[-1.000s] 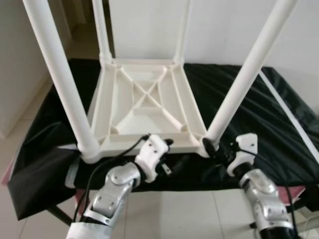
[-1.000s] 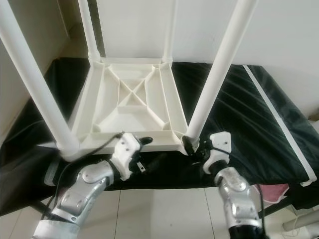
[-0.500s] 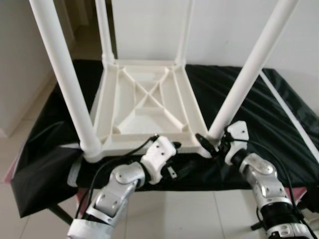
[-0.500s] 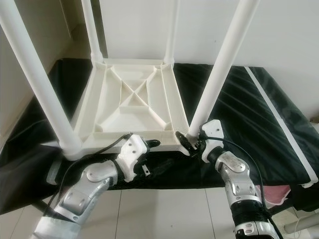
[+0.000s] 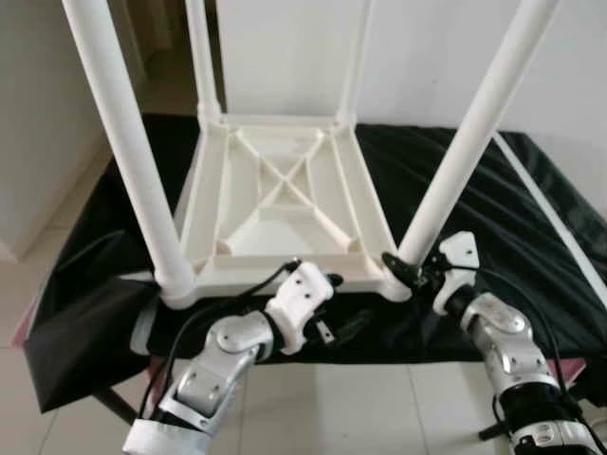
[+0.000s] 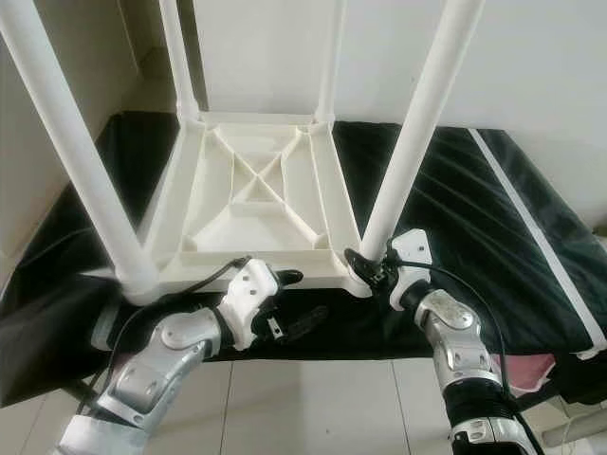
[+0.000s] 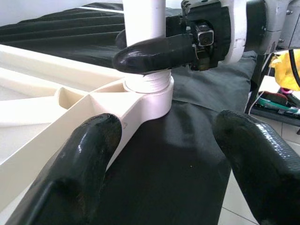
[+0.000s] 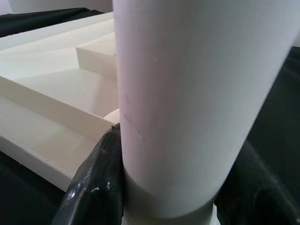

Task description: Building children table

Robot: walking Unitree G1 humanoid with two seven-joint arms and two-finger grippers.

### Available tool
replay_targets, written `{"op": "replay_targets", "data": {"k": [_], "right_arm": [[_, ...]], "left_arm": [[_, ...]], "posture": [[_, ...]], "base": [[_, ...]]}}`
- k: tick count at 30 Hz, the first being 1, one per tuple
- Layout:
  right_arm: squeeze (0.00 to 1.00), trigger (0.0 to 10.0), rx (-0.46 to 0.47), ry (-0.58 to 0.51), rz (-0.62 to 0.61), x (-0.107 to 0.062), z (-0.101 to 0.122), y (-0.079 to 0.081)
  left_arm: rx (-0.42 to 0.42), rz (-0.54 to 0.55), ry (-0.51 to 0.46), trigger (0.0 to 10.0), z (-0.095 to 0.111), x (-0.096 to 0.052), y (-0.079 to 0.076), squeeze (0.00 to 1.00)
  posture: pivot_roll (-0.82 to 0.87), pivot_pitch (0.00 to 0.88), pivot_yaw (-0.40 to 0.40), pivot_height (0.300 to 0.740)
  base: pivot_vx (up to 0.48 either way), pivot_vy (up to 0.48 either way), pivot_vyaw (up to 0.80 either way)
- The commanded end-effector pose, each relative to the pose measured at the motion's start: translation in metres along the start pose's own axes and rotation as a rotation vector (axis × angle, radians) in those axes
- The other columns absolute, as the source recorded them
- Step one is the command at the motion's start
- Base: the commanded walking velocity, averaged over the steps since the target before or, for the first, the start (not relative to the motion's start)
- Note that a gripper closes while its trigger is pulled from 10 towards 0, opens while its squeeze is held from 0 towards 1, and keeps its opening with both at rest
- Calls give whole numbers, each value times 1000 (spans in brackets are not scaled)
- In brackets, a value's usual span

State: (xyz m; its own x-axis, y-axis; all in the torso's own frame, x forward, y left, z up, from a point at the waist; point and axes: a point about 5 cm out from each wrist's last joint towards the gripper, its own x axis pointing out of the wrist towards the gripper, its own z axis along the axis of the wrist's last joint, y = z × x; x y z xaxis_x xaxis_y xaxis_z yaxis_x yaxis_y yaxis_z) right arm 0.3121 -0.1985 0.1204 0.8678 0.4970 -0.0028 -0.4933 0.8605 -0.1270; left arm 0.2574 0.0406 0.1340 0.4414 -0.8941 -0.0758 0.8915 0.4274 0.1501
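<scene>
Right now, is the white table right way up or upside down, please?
Upside down: the white table shows its ribbed underside, legs pointing upward from the black cloth.

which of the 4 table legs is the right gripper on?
The near right leg. The right gripper is closed around its base at the socket. The other three legs stand free; the left gripper hangs open by the frame's near edge.

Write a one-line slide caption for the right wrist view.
Right gripper clamps the base of a white table leg where it seats in the upturned tabletop.

Smooth plastic table (image 5: 275,204), black cloth (image 5: 531,237)
</scene>
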Motion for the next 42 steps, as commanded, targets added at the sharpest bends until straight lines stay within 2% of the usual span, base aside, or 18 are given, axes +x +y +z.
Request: {"op": "replay_targets", "data": {"k": [1, 5, 7, 9, 13, 14, 17, 19, 20, 22, 25, 30, 33, 34, 35, 42], "right_arm": [[0, 10000, 13, 103, -55, -7, -20, 5], [0, 10000, 27, 94, -111, -6, -18, 10], [0, 10000, 63, 86, -166, -5, -16, 13], [0, 10000, 63, 86, -166, -5, -16, 13], [0, 10000, 203, 53, -351, -1, -11, 23], [0, 10000, 211, 46, -398, 0, -10, 26], [0, 10000, 215, 41, -428, 1, -9, 27], [0, 10000, 229, 26, -534, 1, -8, 34], [0, 10000, 229, 26, -534, 1, -8, 34], [0, 10000, 230, 26, -648, -2, -9, 39], [0, 10000, 239, 44, -707, -5, -11, 45], [0, 10000, 266, 76, -730, -5, -11, 53], [0, 10000, 250, 73, -666, 1, -6, 57], [78, 10000, 245, 69, -656, 2, -4, 59], [1000, 10000, 237, 53, -640, 3, -1, 59], [1000, 10000, 226, 17, -593, 7, 6, 62]], "left_arm": [[-3, -114, -6, 10000, 3, 3, -9, 0], [-6, -118, -7, 10000, 3, 3, -11, 0], [-9, -119, -8, 10000, 3, 2, -12, 0], [-9, -119, -8, 10000, 3, 2, -12, 0], [-17, -124, -7, 10000, 2, 2, -14, 0], [-17, -127, -7, 10000, 2, 3, -14, 0], [-17, -128, -6, 10000, 2, 3, -14, 0], [-14, -128, -5, 10000, 2, 2, -13, 0], [-14, -128, -5, 10000, 2, 2, -13, 0], [1, -119, 9, 10000, 1, -3, -9, 0], [15, -107, 21, 10000, 0, -7, -3, 0], [17, -64, 2, 10000, 6, -10, 9, 0], [21, -36, -13, 10000, 11, -7, 13, 0], [19, -31, -17, 10000, 11, -7, 14, 0], [19, -24, -20, 10000, 12, -6, 13, 0], [15, -8, -24, 10000, 12, -10, 14, 0]], "posture": [[-22, 0, -38, 740], [-25, 0, -38, 740], [-28, 0, -38, 740], [-28, 0, -38, 740], [-33, 0, -39, 740], [-33, 0, -39, 740], [-33, 0, -39, 740], [-24, 7, -51, 740], [-24, 7, -51, 740], [-16, 18, -65, 740], [-12, 26, -69, 740], [3, 39, -84, 740], [9, 39, -87, 740], [13, 39, -88, 740], [17, 40, -90, 740], [25, 39, -90, 740]], "base": [[0, 0, 0], [0, 0, 0], [0, 0, 0], [0, 0, 0], [0, 0, 0], [0, 0, 0], [0, 0, 0], [0, 0, 0], [0, 0, 0], [0, 0, 0], [0, 0, 0], [0, 0, 0], [0, 0, 0], [0, 0, 0], [0, 0, 0], [0, 0, 0]]}}
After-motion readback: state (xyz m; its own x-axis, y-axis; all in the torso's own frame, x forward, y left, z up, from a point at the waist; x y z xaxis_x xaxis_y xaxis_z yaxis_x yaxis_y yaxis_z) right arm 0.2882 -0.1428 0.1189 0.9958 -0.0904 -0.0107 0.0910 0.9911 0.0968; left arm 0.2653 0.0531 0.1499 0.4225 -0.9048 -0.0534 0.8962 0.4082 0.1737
